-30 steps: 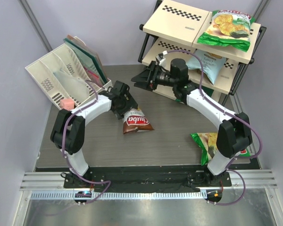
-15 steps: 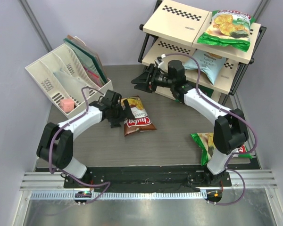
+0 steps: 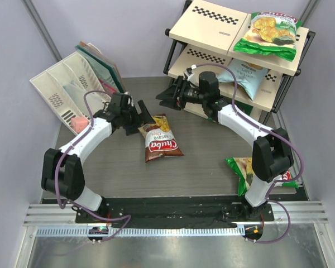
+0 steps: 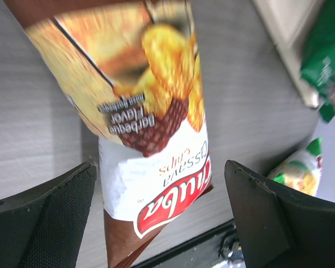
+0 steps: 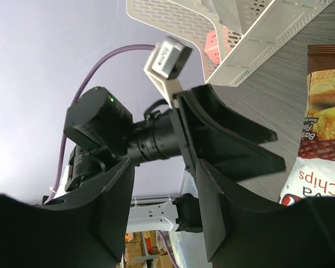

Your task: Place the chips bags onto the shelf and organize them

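left gripper (image 3: 144,118) spread wide astride dark brown glossy chuba chips bag (image 3: 161,142) on grey table (image 3: 206,167); right gripper (image 3: 166,98) half-spread, empty, near black-framed cream-board shelf (image 3: 212,25).

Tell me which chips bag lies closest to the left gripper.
The dark brown Chuba bag, lying right at the left gripper; the other four lie far to the right.

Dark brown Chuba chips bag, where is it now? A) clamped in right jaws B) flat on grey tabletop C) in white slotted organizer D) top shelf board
B: the dark brown Chuba chips bag lies on the grey tabletop, with the left gripper open near it.
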Robot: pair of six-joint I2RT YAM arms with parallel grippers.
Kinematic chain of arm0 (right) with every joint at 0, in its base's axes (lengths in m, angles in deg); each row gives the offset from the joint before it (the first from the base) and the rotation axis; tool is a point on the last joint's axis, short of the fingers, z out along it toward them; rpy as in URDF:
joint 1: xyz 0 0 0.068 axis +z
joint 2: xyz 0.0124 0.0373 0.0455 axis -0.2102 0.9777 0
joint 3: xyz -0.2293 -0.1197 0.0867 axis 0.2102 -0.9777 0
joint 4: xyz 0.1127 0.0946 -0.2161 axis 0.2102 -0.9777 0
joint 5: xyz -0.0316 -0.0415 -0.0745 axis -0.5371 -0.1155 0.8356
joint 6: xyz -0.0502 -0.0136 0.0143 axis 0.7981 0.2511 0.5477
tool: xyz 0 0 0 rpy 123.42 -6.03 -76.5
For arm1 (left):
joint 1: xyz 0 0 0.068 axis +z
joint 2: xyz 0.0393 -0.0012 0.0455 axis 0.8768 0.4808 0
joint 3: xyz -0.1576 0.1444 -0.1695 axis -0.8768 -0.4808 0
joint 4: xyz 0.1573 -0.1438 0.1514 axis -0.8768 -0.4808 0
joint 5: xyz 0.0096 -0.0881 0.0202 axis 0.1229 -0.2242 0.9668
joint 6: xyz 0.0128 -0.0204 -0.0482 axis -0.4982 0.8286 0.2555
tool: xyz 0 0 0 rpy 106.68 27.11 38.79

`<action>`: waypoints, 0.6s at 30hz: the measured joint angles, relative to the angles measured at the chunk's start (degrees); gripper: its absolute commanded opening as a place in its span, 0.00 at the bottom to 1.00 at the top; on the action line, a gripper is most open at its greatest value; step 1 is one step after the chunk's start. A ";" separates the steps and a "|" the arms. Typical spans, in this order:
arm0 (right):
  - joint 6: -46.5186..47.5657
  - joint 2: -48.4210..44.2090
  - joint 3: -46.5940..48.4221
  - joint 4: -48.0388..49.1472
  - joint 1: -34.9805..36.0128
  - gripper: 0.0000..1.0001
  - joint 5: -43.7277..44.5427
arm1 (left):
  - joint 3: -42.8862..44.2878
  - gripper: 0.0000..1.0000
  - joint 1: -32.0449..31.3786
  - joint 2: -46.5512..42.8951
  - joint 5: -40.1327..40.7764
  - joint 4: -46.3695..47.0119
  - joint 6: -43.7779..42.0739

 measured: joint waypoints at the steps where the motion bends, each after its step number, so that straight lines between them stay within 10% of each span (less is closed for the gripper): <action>1: 0.04 0.00 0.00 -0.11 -0.15 0.53 0.00 | 0.46 0.93 0.90 -0.20 -0.24 0.11 -0.24; 18: 1.38 -0.42 -0.37 -2.23 -2.67 0.52 -0.52 | -1.11 0.96 4.39 3.13 -4.83 2.36 -0.92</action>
